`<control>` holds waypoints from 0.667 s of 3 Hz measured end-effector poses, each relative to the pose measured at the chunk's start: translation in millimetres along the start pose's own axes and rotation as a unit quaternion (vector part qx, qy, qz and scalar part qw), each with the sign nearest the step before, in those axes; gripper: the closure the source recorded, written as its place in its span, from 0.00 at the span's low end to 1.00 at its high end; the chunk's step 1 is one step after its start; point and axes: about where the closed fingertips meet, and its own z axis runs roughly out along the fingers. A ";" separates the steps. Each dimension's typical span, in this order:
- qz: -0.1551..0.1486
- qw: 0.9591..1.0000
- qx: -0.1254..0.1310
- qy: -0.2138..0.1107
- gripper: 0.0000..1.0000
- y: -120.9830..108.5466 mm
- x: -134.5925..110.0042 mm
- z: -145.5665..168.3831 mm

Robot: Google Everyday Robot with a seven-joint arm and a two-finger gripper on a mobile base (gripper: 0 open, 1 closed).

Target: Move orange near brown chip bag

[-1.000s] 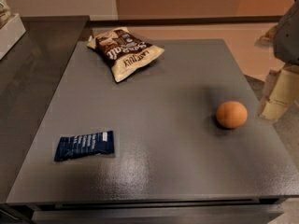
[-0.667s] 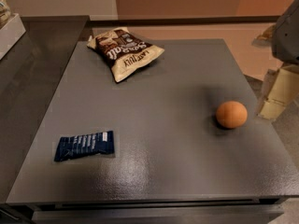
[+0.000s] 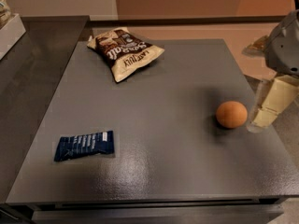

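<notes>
**At the right edge of the desk, the claw waits beside the orange**

Far to the claw's left, toward the near edge, a dark blue bar wrapper lies flat on the grey desk. Also well left of the claw, but at the far side, the brown chip bag lies crumpled. Just left of the claw, with a narrow gap between them, the orange sits alone and well apart from the bag. The claw hangs low at the desk's right edge. It is fully open, and the fruit is plainly not in it.

Judged from this, the approach step is in hand and the orange is not yet gripped. The next move calls for shifting left to straddle the orange and closing on its smooth round skin without nudging it into a roll. It would then be carried left and away toward the bag.

Against the view a second ago, the claw has moved slightly left and toward the near edge: orange, bag and wrapper hold the same places
</notes>
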 end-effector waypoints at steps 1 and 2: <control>-0.009 1.000 -0.011 -0.017 0.00 6.4 -4.4 12.9; -0.013 0.999 -0.018 -0.028 0.00 10.6 -5.2 24.5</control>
